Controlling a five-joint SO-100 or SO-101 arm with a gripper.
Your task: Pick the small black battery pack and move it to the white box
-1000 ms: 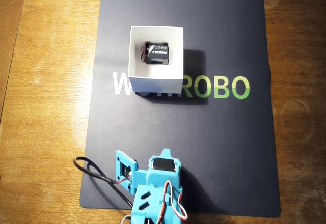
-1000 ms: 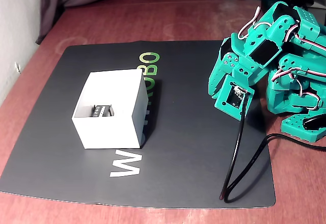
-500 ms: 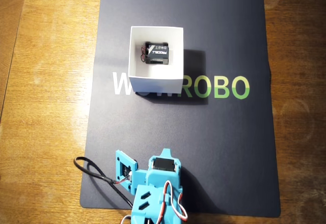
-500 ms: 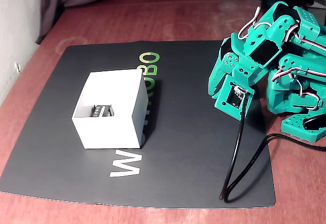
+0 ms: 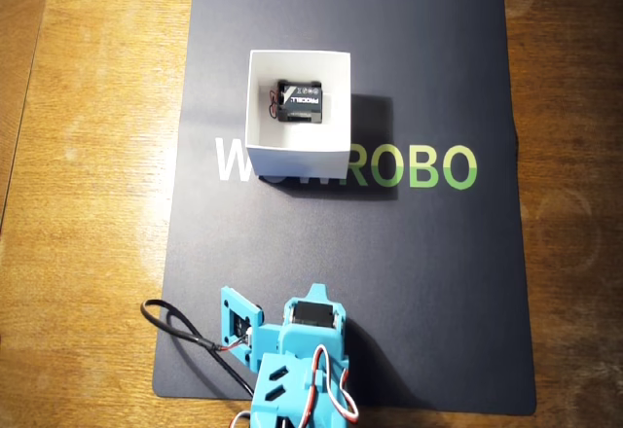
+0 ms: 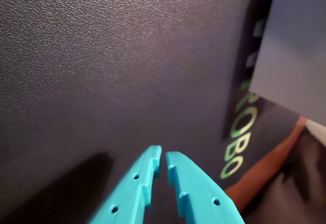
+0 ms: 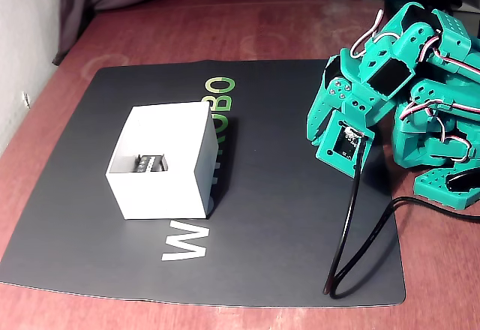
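Battery pack [image 5: 299,103] already sits inside white box [image 5: 298,109], well ahead of the claw [image 6: 163,158] — fingers nearly pressed together, holding nothing. Likely only parking left — stay folded over the mat [image 5: 438,282], clear of box.

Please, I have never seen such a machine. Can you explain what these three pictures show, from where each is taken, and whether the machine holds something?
The turquoise plastic machine is a small robot arm, folded up at the edge of a dark mat with "ROBO" lettering on a wooden table. One picture looks straight down from above, one comes from a camera riding on the arm, and one from a camera standing at the side. On the mat stands an open white cardboard box, and a small black battery pack already lies inside it. The end effector, two turquoise fingers seen in the wrist view, is nearly closed and holds nothing.
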